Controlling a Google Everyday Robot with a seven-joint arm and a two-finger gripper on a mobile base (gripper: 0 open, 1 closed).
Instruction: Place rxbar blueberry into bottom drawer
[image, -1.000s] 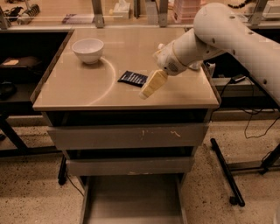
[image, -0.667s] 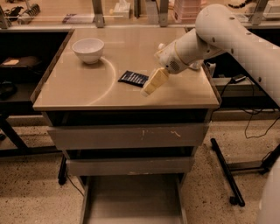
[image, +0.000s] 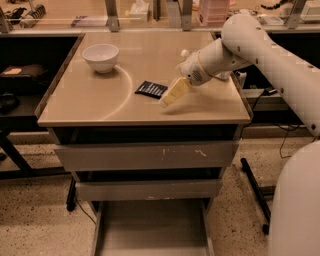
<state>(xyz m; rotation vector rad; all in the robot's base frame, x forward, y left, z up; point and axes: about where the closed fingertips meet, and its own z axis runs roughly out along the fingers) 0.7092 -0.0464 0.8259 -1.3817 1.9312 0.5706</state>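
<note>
**One gripper beside one bar, bottom drawer open**

The single gripper (image: 171, 93) hangs low over the right half of the tabletop (image: 90, 102), angled down and to the left. Whether it is released or clenched cannot be told from this view. It holds nothing that can be seen.

Just to its left lies the one rxbar blueberry (image: 151, 89), flat on the tabletop and a little askew. Its right end is close to the gripper tip, and whether the two touch cannot be told.

One white bowl (image: 100, 56) stands upright near the back left of the top, well apart from the bar.

The one white arm (image: 250, 42) reaches in from the right edge and bends down to the gripper.

Below the tabletop there are three drawers. The upper grey-fronted drawer (image: 145, 156) and the middle grey-fronted drawer (image: 147, 190) show only their fronts. The bottom drawer (image: 150, 225) is pulled out toward the camera, its plain grey floor showing between low side walls. The bar is not in it.
</note>
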